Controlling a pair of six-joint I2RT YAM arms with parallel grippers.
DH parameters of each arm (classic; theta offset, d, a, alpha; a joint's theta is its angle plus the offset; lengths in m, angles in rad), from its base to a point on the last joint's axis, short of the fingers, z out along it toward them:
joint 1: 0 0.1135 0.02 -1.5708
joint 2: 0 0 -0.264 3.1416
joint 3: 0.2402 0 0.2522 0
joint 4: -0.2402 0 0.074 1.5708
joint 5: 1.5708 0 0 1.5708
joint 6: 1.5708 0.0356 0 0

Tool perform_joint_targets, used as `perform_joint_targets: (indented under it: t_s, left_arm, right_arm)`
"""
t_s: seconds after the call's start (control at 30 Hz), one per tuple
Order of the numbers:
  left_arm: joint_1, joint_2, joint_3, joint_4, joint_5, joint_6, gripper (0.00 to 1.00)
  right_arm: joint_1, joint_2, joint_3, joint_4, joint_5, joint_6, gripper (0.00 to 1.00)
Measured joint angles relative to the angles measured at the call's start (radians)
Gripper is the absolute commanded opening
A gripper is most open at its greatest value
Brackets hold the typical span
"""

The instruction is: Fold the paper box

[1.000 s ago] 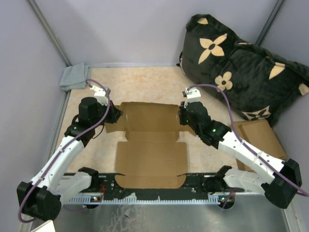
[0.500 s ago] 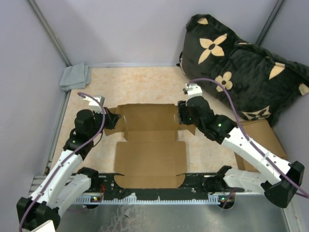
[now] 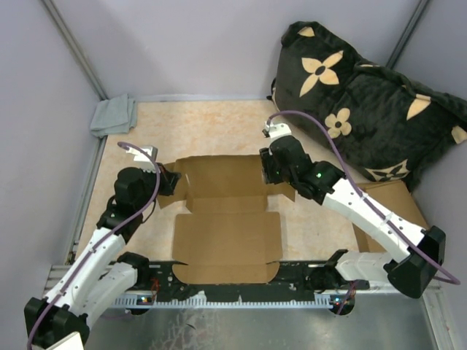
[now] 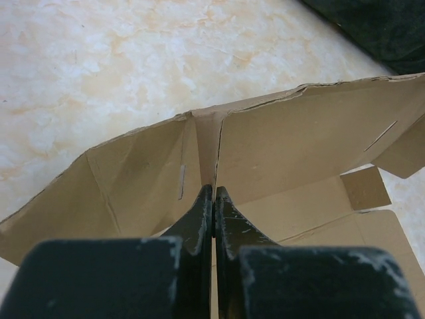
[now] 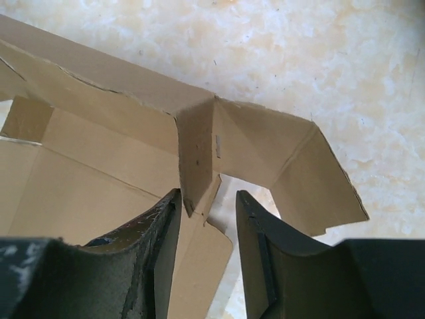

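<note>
Two far corners of the paper box (image 3: 228,237) are being worked while most of it is lying flat in the middle of the worktop (image 3: 211,127). The left tool (image 4: 213,193) is pinching shut on the far-left corner fold, where the back wall and a side flap are standing up. The right tool (image 5: 207,199) is hanging open, its jaws straddling the far-right corner fold without clamping it. By my reading the folding is only beginning: the near panels are lying unfolded, and no tabs are looking tucked.
</note>
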Motion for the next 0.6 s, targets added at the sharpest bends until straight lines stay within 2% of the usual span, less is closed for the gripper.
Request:
perform_joint_targets:
  t_s: [0.17, 0.5, 0.6]
  left_arm:
    - [-0.002, 0.026, 0.005, 0.009, -0.010, 0.016, 0.00]
    - [-0.003, 0.091, 0.068, -0.029, -0.034, 0.087, 0.00]
    - [-0.004, 0.108, 0.083, -0.038, -0.040, 0.095, 0.05]
  right_arm:
    - [0.000, 0.051, 0.066, -0.010, -0.004, -0.003, 0.32]
    - [0.000, 0.218, 0.196, -0.052, 0.005, -0.002, 0.01]
    - [-0.001, 0.242, 0.195, -0.073, 0.028, 0.005, 0.00]
